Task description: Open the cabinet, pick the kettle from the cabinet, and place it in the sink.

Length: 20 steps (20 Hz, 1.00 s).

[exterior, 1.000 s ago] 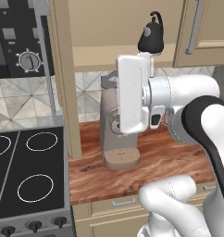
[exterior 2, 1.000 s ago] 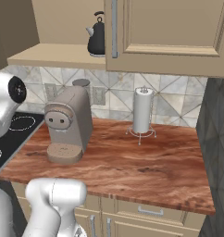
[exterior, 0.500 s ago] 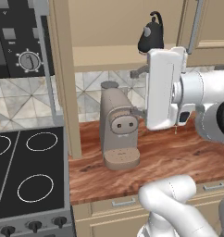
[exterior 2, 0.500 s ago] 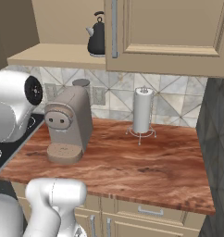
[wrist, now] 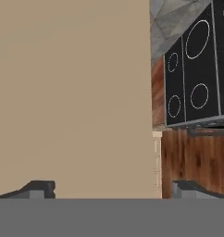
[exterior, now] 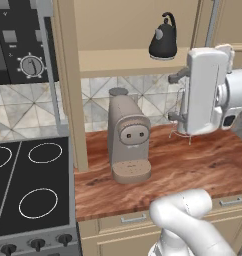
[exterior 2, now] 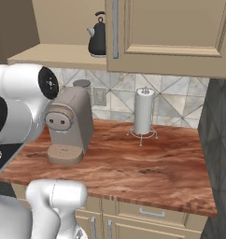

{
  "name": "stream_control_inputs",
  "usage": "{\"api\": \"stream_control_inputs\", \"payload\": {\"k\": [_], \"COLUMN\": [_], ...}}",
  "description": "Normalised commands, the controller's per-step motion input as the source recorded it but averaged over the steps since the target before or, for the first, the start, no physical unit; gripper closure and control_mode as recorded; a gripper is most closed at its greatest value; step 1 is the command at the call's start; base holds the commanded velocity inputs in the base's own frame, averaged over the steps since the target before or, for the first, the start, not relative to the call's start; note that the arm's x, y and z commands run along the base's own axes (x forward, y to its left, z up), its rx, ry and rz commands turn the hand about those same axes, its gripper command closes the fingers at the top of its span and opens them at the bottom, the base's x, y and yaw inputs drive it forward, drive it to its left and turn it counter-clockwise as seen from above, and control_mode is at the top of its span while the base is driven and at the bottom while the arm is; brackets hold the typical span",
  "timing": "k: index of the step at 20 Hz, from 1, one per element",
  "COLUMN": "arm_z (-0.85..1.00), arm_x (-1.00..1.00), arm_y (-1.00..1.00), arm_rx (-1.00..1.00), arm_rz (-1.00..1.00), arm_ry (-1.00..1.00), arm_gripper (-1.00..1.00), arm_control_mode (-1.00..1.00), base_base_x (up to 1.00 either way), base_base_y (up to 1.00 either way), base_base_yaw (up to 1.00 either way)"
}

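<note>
The cabinet [exterior: 68, 75] stands open on its left side, and the kettle [exterior: 163, 39] sits upright on the tan inner shelf [exterior: 123, 61], toward 12 o'clock in the left base view. In the right base view the kettle [exterior 2: 98, 37] shows just left of the closed door's silver bar handle [exterior 2: 116, 28]. Below the shelf, a taupe coffee machine [exterior: 128, 140] stands on the reddish wood tabletop [exterior: 193, 170], with a paper towel holder [exterior 2: 144, 112] at its 3 o'clock in the right base view. The end effector [exterior: 177, 97] hangs below and to the right of the kettle, apart from it, its fingers [exterior: 179, 76] spread wide and holding nothing. A black stovetop [exterior: 28, 185] lies at 8 o'clock.
</note>
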Motion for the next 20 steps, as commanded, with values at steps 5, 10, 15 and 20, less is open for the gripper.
{"api": "stream_control_inputs", "payload": {"k": [5,10,15,20], "arm_z": [0.06,0.01,0.00,0.00], "arm_x": [-0.06,-0.01,0.00,0.00], "arm_y": [-0.40,-0.38,-0.42,-0.43], "arm_rx": [-0.29,-0.31,-0.23,-0.13], "arm_rz": [0.00,0.00,0.00,0.00], "arm_ry": [-0.13,-0.11,-0.15,-0.22], "arm_gripper": [-1.00,-1.00,-1.00,-1.00], "arm_control_mode": [-1.00,-1.00,-1.00,-1.00], "base_base_x": [0.00,0.00,0.00,0.00], "base_base_y": [0.00,0.00,0.00,0.00], "base_base_yaw": [0.00,0.00,0.00,0.00]}}
